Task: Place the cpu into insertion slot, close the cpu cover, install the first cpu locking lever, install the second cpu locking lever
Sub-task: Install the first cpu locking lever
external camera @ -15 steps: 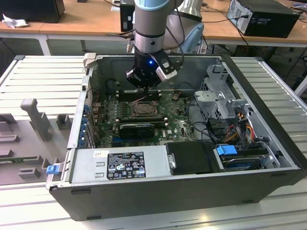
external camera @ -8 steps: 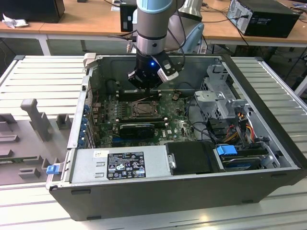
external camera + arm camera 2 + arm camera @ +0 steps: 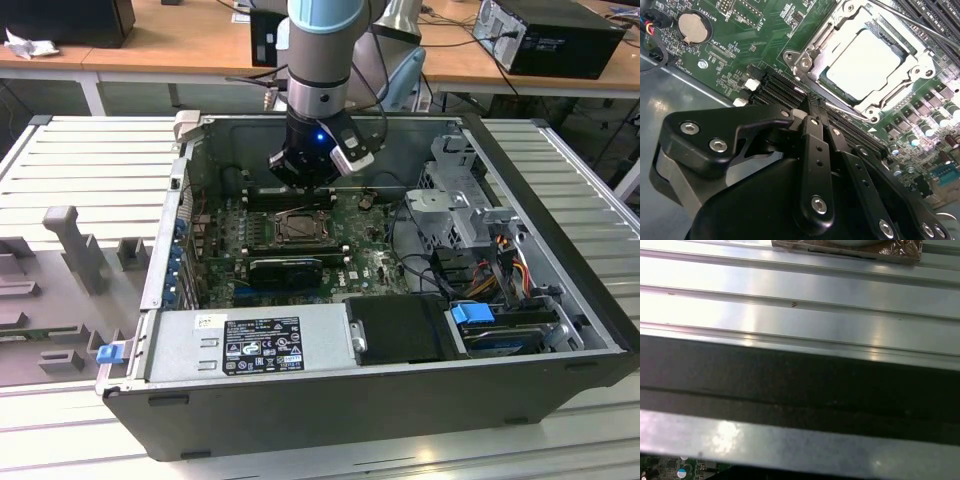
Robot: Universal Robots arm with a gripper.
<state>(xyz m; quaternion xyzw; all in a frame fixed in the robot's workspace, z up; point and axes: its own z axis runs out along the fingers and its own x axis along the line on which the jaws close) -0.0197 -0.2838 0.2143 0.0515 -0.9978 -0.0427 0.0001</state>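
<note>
The cpu (image 3: 865, 62), pale and square, lies in the insertion slot (image 3: 827, 82) on the green motherboard. The silvery cpu cover (image 3: 920, 62) lies flat around it, framing the chip. One thin locking lever (image 3: 840, 107) runs along the socket edge nearest my fingers; another wire lever (image 3: 910, 22) crosses the far side at a slant. My gripper (image 3: 808, 109) is shut, its black fingertips together just off the socket's near corner, beside the near lever's end. In the exterior view the gripper (image 3: 305, 185) hangs inside the case just behind the insertion slot (image 3: 300, 228).
Black memory slots (image 3: 785, 87) lie between my fingers and the socket. A coin battery (image 3: 692, 27) sits on the board. The open computer case (image 3: 560, 200) holds a drive cage (image 3: 465, 205), cables and a power supply (image 3: 250, 345). The case wall (image 3: 800, 385) stands close by.
</note>
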